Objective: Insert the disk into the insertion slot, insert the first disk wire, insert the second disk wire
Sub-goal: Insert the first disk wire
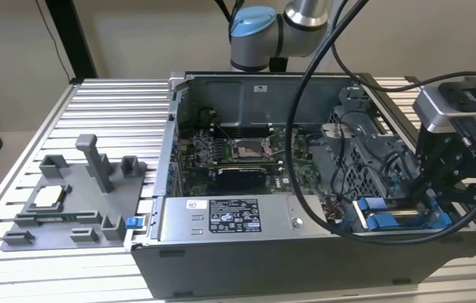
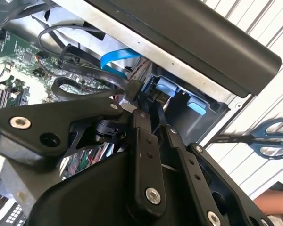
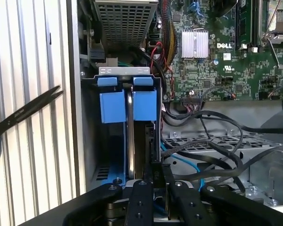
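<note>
The disk (image 3: 130, 141) stands edge-on inside the insertion slot (image 3: 89, 141), its silver edge running between two bright blue tabs (image 3: 127, 103). In the exterior view the slot (image 1: 440, 219) is at the open case's near corner on that view's right, and my gripper (image 1: 437, 205) hangs over the end away from the tabs. Both wrist views show my gripper (image 2: 156, 123) (image 3: 156, 172) shut, with a thin dark strip between the fingers (image 2: 141, 127) that I cannot identify. A black wire's plug (image 2: 132, 88) lies beside the blue tabs. More black disk wires (image 3: 203, 117) loop beside the slot.
Scissors (image 3: 23, 110) (image 2: 269, 136) lie on the slatted table just outside the case wall, with a hand (image 2: 273, 205) nearby. Inside the case are the motherboard (image 1: 238, 151) and a grey box with a sticker (image 1: 230, 218). A grey fixture (image 1: 69, 202) sits at the exterior view's left.
</note>
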`<state>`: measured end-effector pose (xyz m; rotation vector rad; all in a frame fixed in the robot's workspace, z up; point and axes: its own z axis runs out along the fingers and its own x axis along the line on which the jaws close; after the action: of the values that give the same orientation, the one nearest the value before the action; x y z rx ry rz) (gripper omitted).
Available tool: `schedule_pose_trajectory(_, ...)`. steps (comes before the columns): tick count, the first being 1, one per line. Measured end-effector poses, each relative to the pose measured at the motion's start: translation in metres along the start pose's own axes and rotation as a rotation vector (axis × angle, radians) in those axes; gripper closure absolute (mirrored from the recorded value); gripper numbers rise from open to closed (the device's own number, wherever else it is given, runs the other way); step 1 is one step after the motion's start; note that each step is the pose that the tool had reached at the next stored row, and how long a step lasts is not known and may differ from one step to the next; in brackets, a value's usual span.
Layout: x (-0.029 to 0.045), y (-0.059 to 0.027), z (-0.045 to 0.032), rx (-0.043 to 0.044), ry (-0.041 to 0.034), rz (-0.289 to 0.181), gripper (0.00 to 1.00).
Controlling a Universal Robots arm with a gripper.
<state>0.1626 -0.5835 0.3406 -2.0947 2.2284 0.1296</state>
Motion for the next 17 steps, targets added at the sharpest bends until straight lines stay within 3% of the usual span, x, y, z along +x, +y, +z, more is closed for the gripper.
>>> schedule_pose_trajectory(17, 0.0017, 0.0007, -0.0002, 0.0016, -0.0001, 0.013, 1.0)
